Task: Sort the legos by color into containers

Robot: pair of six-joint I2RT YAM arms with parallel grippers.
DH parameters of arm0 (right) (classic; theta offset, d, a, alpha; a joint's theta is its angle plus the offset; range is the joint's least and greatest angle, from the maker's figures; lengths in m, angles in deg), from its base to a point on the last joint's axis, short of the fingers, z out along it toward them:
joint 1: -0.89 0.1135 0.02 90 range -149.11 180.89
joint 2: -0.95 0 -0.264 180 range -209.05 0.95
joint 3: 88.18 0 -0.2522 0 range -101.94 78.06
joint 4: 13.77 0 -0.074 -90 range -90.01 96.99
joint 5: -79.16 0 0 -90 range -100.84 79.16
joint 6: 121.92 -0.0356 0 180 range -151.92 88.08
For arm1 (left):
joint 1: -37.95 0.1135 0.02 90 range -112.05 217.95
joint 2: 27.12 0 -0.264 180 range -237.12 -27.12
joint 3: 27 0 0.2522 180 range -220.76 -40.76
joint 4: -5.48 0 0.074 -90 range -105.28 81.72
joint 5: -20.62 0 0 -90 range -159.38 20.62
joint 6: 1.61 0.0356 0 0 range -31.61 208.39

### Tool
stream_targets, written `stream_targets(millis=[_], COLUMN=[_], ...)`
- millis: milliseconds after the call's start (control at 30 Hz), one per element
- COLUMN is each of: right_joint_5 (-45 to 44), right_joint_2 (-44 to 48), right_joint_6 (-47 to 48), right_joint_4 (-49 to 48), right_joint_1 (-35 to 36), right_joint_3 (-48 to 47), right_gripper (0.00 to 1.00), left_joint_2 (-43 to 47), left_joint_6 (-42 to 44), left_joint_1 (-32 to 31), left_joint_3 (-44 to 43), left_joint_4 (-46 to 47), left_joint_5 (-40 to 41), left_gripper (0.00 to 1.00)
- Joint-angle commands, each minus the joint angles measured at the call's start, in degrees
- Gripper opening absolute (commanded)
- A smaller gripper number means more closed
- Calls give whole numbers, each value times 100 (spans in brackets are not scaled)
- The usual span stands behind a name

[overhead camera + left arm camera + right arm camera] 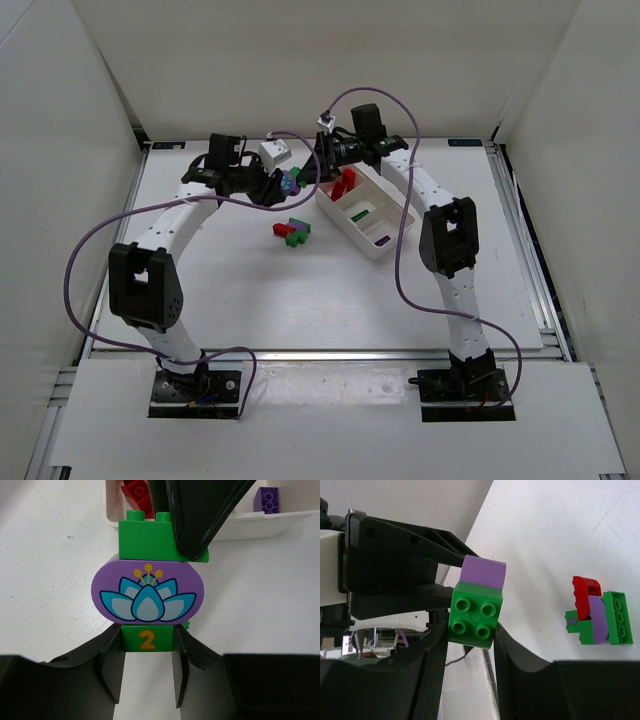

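Observation:
A joined stack of three legos hangs between my two grippers above the table (293,182). My left gripper (147,641) is shut on its green brick marked "2" (147,637). A purple oval piece with a lotus print (147,592) sits in the middle. My right gripper (470,630) is shut on the other green brick (476,615), whose studs face that camera. The white tray (392,248) lies to the right, with red legos (343,185) in the far compartment, a green one (360,213) in the middle and a purple one (383,238) in the near one.
A small pile of red, green and purple legos (292,232) lies on the table left of the tray; it also shows in the right wrist view (595,615). The white box (274,152) at the left gripper is its wrist camera.

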Motion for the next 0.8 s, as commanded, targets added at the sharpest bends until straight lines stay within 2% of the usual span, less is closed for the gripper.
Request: stream_targets(millis=[0, 367, 567, 700, 767], right_joint_5=[-102, -560, -525, -410, -410], right_joint_2=[224, 611, 936, 1173, 1244], right_joint_6=[519, 897, 1353, 1600, 1635], right_joint_4=[-49, 302, 619, 795, 786], right_joint_1=[-134, -688, -1128, -1224, -1242], right_joint_3=[-74, -39, 637, 971, 1033], right_gripper=[0, 0, 0, 0, 0], left_joint_2=[296, 639, 648, 534, 307], left_joint_6=[-48, -329, -601, -1084, -1444], left_joint_1=[-22, -13, 40, 337, 435], left_joint_3=[229, 748, 669, 599, 450], left_joint_4=[-30, -56, 5, 259, 295], left_joint_5=[-60, 46, 20, -629, -1348], left_gripper=[10, 10, 10, 10, 10])
